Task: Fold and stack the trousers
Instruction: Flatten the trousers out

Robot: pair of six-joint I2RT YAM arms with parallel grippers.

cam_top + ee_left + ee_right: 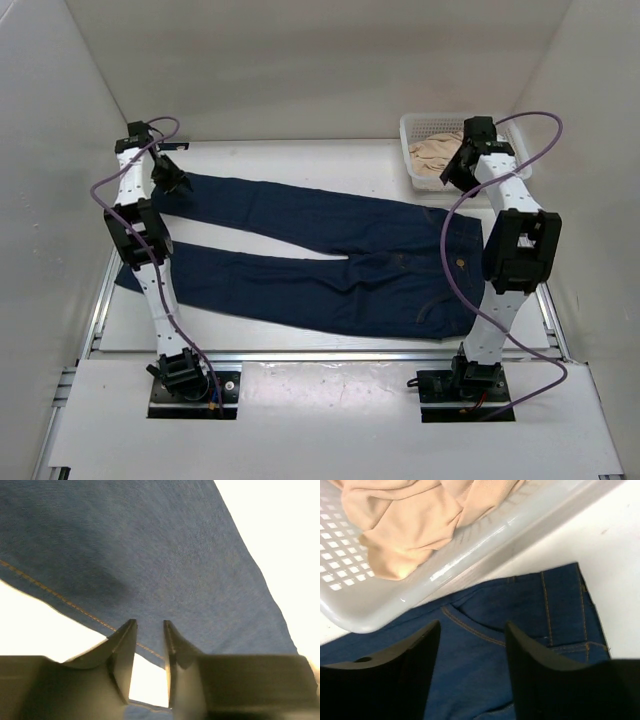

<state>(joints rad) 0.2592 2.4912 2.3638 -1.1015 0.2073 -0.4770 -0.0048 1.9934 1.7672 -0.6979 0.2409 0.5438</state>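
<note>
The dark navy jeans (pixel 330 260) lie spread flat on the white table, waist at the right and both legs running left. My left gripper (pixel 172 180) hovers over the hem end of the far leg. In the left wrist view its jaws (pixel 150 622) stand a narrow gap apart, empty, over the stitched long seam of the jeans (pixel 150 545). My right gripper (pixel 455 172) is above the far waist corner. In the right wrist view it (pixel 472 625) is wide open and empty over a front pocket seam of the jeans (pixel 520 600).
A white mesh basket (pixel 410 130) holding beige cloth (pixel 435 155) stands at the back right, right beside the jeans' waist; its wall (pixel 470 555) and the beige cloth (pixel 405 515) fill the top of the right wrist view. White walls enclose the table.
</note>
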